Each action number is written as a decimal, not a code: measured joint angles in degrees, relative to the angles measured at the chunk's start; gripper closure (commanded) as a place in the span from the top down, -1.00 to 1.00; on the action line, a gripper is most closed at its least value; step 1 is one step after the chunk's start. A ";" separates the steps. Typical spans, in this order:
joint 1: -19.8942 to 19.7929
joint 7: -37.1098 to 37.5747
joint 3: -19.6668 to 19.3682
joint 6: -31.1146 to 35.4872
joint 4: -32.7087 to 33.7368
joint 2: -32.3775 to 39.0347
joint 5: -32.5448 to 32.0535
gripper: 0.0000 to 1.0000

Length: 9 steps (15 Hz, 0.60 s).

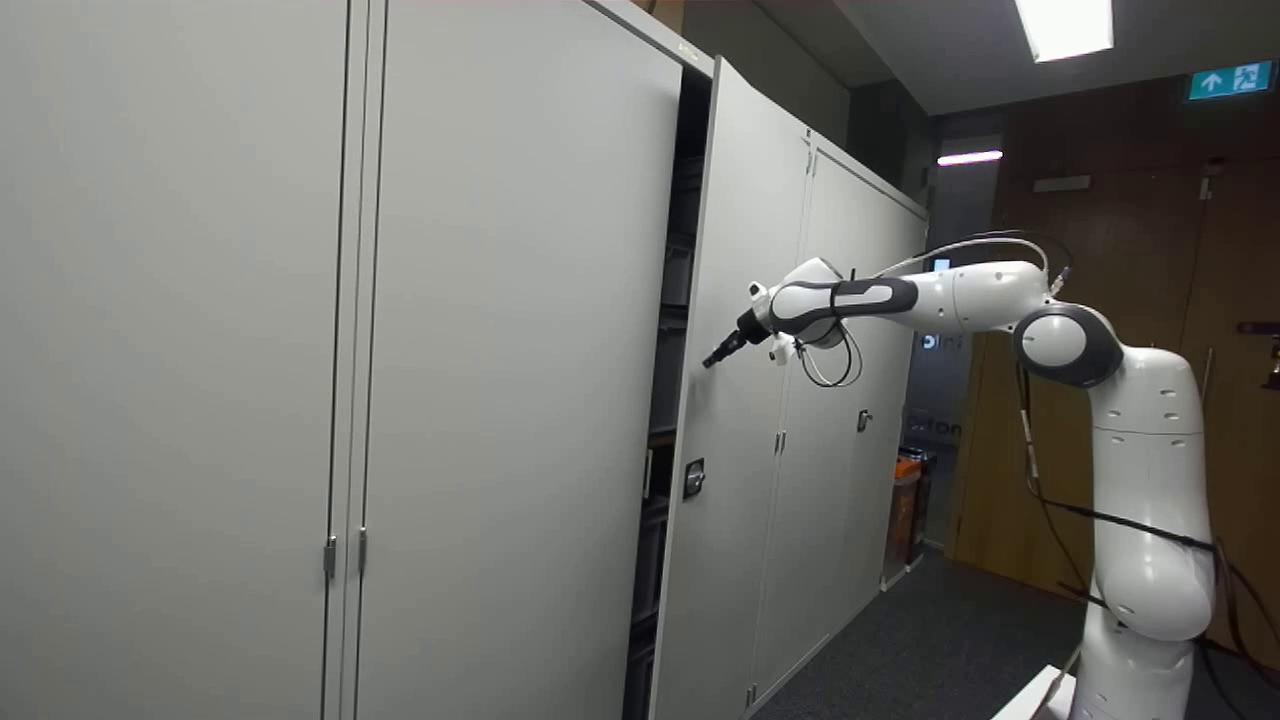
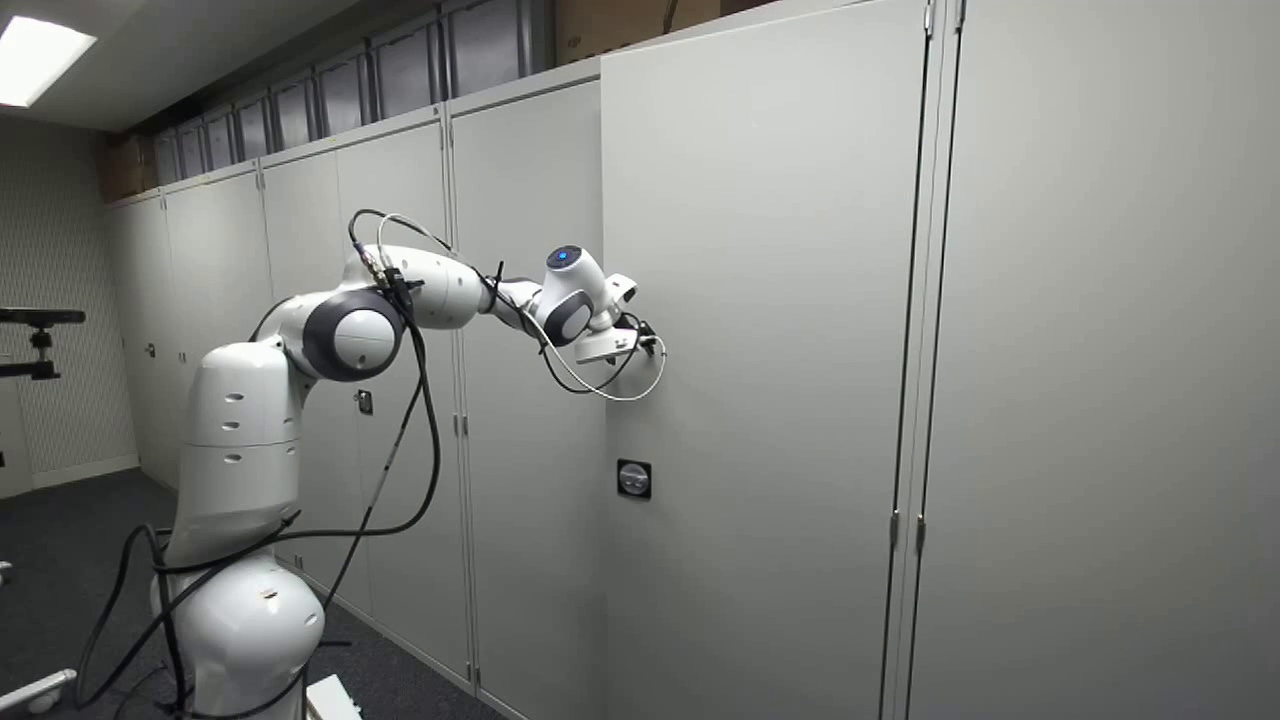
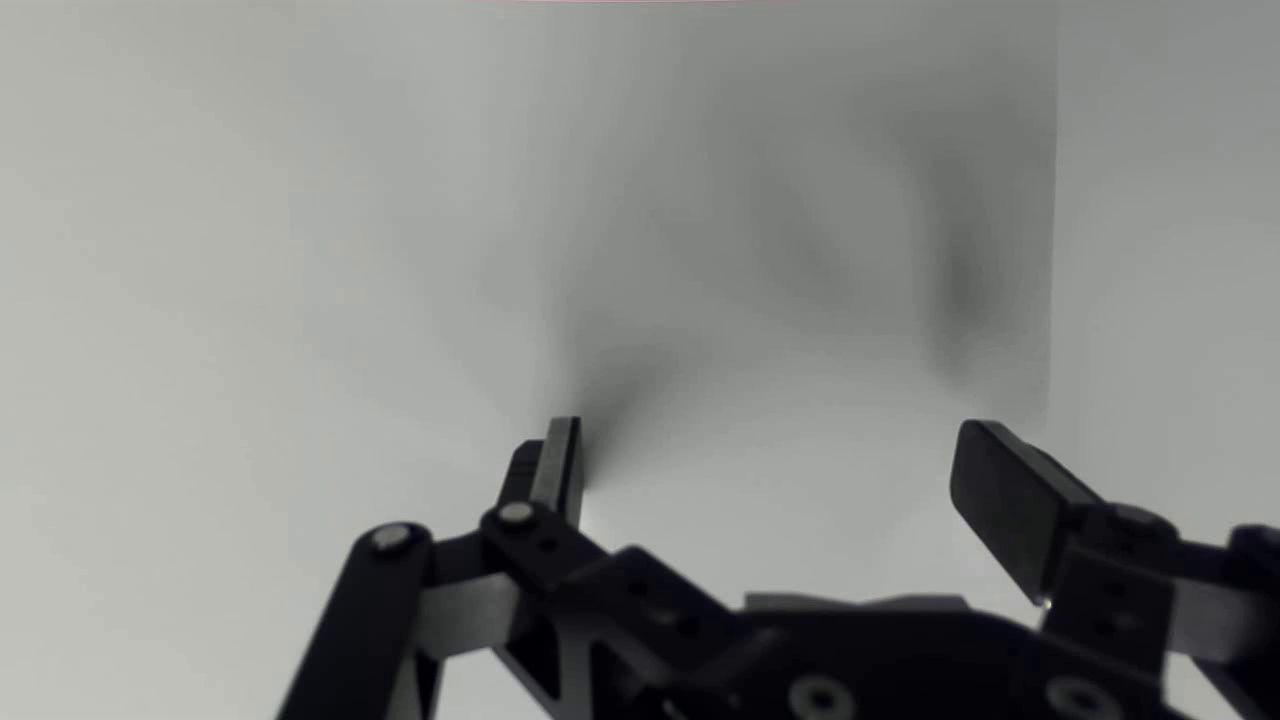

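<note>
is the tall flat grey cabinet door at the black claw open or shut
Partly open: in an exterior view the tall flat grey cabinet door stands swung outward, with the dark cabinet interior showing past its free edge.

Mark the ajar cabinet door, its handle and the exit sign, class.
Ajar cabinet door (image 1: 728,420), in an exterior view: its front.
Handle (image 2: 634,479), in an exterior view: its round centre.
Exit sign (image 1: 1231,81), in an exterior view: its lit face.

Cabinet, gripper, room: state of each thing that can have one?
Gripper: open, holding nothing
Cabinet door nearest it: ajar
Its handle: locked or not, can't tell
Other cabinet doors: look closed
Arm light: lit blue
Ceiling light: on
Exit sign: lit
Wooden door: looks shut
</note>
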 measured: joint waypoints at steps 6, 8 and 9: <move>-1.92 0.51 2.30 -0.08 1.38 1.15 -1.55 1.00; -3.78 0.77 4.57 -0.16 1.92 1.65 -2.85 1.00; -4.45 0.92 5.44 -0.19 2.18 1.91 -3.42 1.00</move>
